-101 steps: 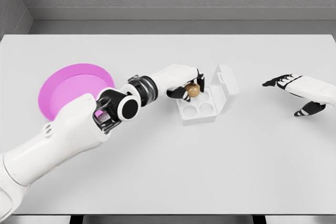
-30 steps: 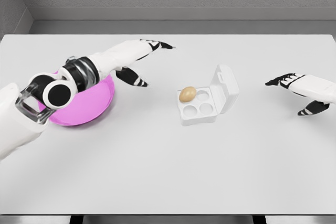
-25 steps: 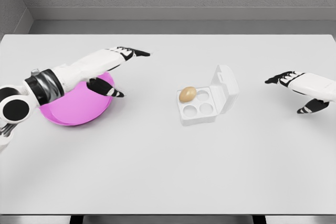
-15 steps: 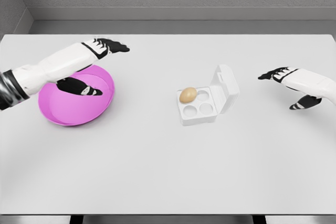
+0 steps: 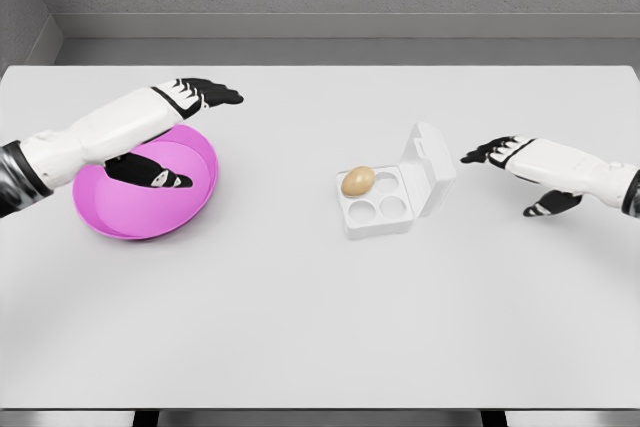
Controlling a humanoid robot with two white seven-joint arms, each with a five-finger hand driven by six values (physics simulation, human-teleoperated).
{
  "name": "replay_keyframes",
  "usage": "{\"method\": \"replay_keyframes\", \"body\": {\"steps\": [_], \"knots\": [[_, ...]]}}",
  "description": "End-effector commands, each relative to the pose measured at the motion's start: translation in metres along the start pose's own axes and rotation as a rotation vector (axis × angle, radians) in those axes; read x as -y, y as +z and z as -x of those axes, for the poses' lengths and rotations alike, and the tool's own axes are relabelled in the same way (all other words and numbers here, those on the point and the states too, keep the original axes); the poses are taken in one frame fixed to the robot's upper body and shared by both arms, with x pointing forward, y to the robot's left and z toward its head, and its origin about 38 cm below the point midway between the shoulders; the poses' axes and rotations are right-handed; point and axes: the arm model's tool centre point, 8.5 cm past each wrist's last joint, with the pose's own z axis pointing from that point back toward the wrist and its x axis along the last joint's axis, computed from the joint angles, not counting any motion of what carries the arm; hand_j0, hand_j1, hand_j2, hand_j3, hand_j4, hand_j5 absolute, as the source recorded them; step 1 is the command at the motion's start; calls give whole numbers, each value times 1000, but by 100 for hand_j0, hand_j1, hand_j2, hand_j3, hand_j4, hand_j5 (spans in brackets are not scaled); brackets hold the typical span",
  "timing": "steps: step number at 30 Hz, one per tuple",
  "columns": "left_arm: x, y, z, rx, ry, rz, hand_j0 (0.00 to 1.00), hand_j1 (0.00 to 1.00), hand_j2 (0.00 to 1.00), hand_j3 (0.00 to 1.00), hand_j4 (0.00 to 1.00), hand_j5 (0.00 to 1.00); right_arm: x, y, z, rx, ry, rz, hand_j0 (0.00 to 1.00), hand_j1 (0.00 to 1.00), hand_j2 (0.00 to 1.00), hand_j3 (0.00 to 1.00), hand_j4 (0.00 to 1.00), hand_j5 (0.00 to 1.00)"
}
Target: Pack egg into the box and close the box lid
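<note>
The egg (image 5: 357, 181) sat in the box (image 5: 376, 206) mid-desk; its raised lid (image 5: 431, 168) faced the nearer right robot hand (image 5: 520, 160), fingers spread, empty. The left robot hand (image 5: 165, 117) hovered spread over the pink plate (image 5: 140, 209).

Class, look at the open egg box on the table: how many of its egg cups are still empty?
3. The box shows four cups; the egg fills the far-left one. Empty: far-right, near-left, near-right. None appears hidden.

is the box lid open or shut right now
Open. The lid stands up at the right side of the box, with the egg and three bare cups showing.
</note>
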Motion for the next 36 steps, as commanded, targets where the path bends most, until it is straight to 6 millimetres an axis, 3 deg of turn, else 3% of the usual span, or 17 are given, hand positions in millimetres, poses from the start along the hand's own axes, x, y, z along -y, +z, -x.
{"method": "replay_keyframes", "body": {"steps": [1,22,36], "knots": [[0,-1,0,1,5,-4,100,100,100,100,100,100,1,-2,-5,16,3,3,100,100,100,100,100,100],[-10,4,3,-16,-11,-30,100,100,100,100,100,100,13,-13,-33,105,53,14,100,100,100,100,100,100],[-11,4,3,-16,-12,-31,100,100,100,100,100,100,27,-19,-66,195,111,39,100,100,100,100,100,100]]}}
